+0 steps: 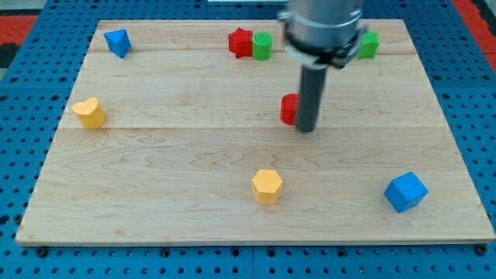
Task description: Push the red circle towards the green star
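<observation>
blue cube (pixel 405 191) nearest | my tip (pixel 306 129) touching red circle (pixel 289 109)

Pale wooden board (pixel 155 178) with straight grain, on blue pegboard (pixel 23 39). Red circle (pixel 289 109) just left of my dark tip (pixel 306 129). Green star (pixel 369 44), yellow hexagon (pixel 266 186), blue cube (pixel 405 191).

On the wooden tabletop (pixel 170 155), a red star (pixel 240 41) touches a green circle (pixel 263 46), up-left of my tip (pixel 307 129). Far to its left sit a blue triangle (pixel 118 42) and a yellow heart (pixel 90 113). Below it lies a yellow hexagon (pixel 266 186), and down to its right a blue cube (pixel 405 191).
</observation>
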You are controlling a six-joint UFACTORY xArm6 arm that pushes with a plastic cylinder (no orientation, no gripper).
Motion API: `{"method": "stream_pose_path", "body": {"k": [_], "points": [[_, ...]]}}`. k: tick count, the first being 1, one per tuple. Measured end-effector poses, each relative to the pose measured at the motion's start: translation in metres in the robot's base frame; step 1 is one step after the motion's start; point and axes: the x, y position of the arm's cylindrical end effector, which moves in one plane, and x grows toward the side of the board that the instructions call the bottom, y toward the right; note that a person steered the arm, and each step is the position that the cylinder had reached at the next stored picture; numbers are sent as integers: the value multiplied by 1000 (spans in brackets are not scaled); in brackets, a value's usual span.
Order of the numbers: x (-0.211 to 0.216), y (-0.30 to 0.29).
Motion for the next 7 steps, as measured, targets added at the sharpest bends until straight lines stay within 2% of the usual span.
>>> {"method": "stream_pose_path", "body": {"k": [1,2,4,6,7], "points": [[-14,18],[-13,13],[20,-65],[14,-121],[-15,-65]]}}
